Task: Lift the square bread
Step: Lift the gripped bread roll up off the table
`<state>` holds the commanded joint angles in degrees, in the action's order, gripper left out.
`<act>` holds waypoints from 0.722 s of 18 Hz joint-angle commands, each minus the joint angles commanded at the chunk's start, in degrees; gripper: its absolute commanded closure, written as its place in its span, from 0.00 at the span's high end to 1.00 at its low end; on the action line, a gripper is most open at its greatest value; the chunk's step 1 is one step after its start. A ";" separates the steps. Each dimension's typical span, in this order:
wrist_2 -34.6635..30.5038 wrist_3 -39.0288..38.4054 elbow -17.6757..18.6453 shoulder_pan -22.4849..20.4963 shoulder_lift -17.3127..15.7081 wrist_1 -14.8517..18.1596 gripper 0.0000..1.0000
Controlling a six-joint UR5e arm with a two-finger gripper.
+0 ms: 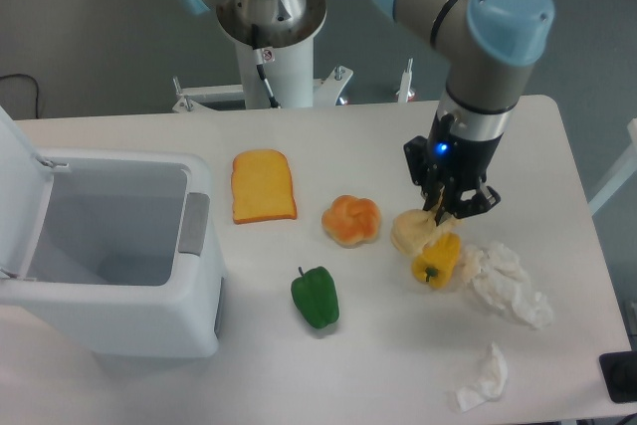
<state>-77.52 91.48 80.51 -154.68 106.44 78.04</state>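
Note:
The square bread (411, 232) is a pale beige, rounded piece held above the table at centre right. My gripper (445, 210) is shut on its right side, and the bread hangs out to the left of the fingers. The arm rises from the gripper toward the top of the view. Just below the bread, a yellow pepper (436, 261) lies on the table.
A round orange knotted bun (351, 219) sits left of the bread, a flat orange toast slice (263, 186) further left, and a green pepper (316, 297) in front. Crumpled white paper (511, 282) lies at right, another piece (484, 378) near the front. An open white bin (109, 246) stands left.

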 joint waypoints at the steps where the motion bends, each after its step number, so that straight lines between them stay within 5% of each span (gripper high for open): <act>1: 0.00 0.62 0.00 -0.35 -0.17 0.53 0.25; 13: 0.00 1.51 0.44 -0.80 -1.41 1.85 0.25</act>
<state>-77.52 92.99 80.95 -155.48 105.03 79.89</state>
